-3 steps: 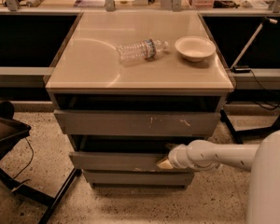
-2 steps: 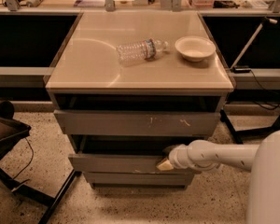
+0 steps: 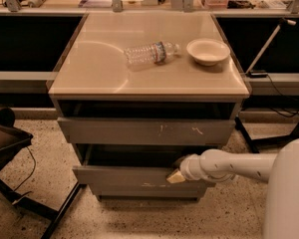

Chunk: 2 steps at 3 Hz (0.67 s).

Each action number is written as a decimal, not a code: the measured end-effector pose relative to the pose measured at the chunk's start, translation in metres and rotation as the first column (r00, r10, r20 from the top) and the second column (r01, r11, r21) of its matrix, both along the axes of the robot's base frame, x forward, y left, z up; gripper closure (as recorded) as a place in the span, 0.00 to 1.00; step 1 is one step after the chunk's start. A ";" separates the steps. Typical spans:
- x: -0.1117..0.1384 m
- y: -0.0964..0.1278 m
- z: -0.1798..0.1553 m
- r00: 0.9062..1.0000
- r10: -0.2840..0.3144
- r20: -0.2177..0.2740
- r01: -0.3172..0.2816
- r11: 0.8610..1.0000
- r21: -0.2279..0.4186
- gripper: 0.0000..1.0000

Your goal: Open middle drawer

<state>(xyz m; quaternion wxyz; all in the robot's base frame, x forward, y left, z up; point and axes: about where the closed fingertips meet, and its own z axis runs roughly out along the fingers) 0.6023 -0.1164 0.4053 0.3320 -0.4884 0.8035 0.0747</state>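
The middle drawer (image 3: 124,176) is the plain grey front below the scratched top front, with a faint pale scuff on its lower edge. It stands pulled out a little, with a dark gap above its front. My gripper (image 3: 175,175) reaches in from the right on a white arm (image 3: 229,166). Its tan tip sits at the top edge of the middle drawer front, right of centre. The lowest, narrow grey front (image 3: 144,190) sits just under it.
The top drawer front (image 3: 144,131) with white scratch marks stands slightly out. On the cabinet top (image 3: 99,68) lie a clear plastic bottle (image 3: 150,53) and a white bowl (image 3: 208,51). A dark chair (image 3: 5,138) stands at left. My white base (image 3: 289,198) is at right.
My gripper has closed at the middle drawer front. The bottle and bowl have not moved.
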 end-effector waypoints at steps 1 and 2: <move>0.000 0.000 0.000 1.000 0.000 0.000 0.000 1.000 0.000 1.00; -0.019 0.003 -0.001 1.000 -0.021 0.012 0.021 0.999 -0.030 1.00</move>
